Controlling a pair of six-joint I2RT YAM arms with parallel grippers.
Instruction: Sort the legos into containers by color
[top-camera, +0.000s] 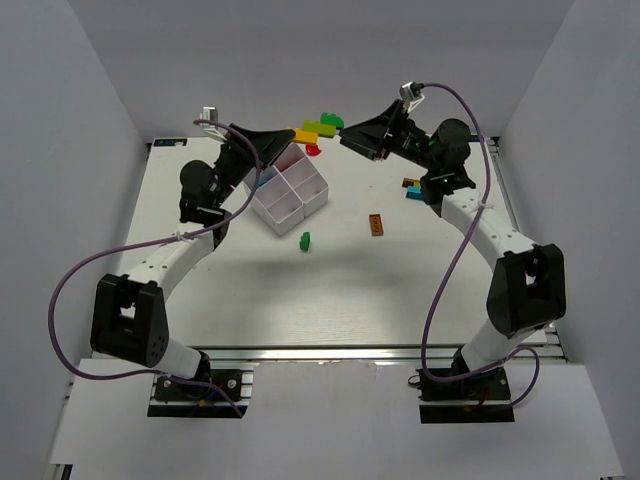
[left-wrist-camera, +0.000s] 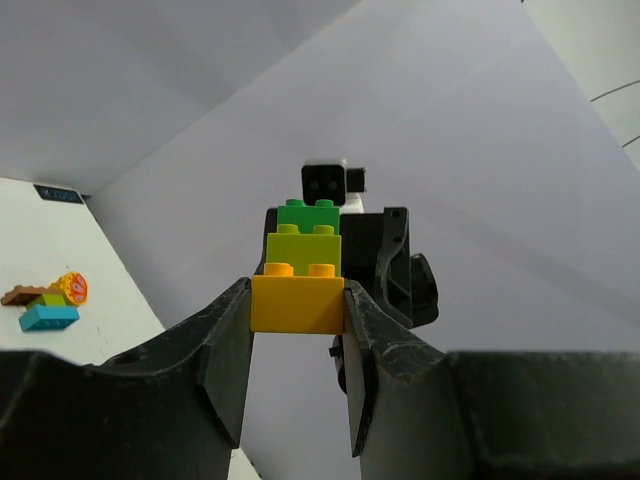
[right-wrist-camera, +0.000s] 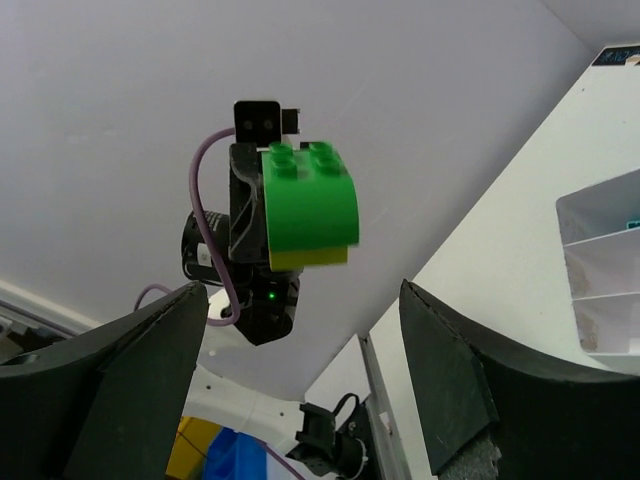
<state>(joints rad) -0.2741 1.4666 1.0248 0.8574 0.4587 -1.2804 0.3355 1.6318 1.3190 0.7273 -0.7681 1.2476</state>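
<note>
Left gripper (left-wrist-camera: 296, 296) fills the bottom of its own wrist view. Its fingers are narrow and clamped on the orange-yellow brick (left-wrist-camera: 297, 305) at the base of a three-brick stack. Lime brick (left-wrist-camera: 303, 247) and green brick (left-wrist-camera: 307, 214) sit on top of it.

Stack is held in the air, above and just behind the far corner of the white tray (top-camera: 295, 213). Top view gives the stack only as a short coloured row; studs show best in the wrist views. Right wrist view: green brick has a curved face with a lime edge under it, and the orange-yellow brick is hidden.

Red lego (top-camera: 313, 150) lies just behind the tray, shape unclear.

Right gripper (right-wrist-camera: 300, 290) is right of the tray and faces the stack's green end. Fingers are wide apart, closed on nothing. Contact with the green brick cannot be told.

Tray is cut off at the edge of the right wrist view. Blue speck (right-wrist-camera: 632, 225) in one compartment, unidentifiable.

Loose legos:
- Green lego (top-camera: 305, 240) just in front of the tray.
- Brown-orange lego (top-camera: 376, 225) to the tray's right.
- Mixed cluster (top-camera: 411, 187) farther right, partly hidden by the right arm (top-camera: 480, 225). Left wrist view resolves it as brown, green, blue and one round orange piece.

Dark label (left-wrist-camera: 57, 194) on the table (top-camera: 350, 290) edge, well right of the tray. Print too small to read.
</note>
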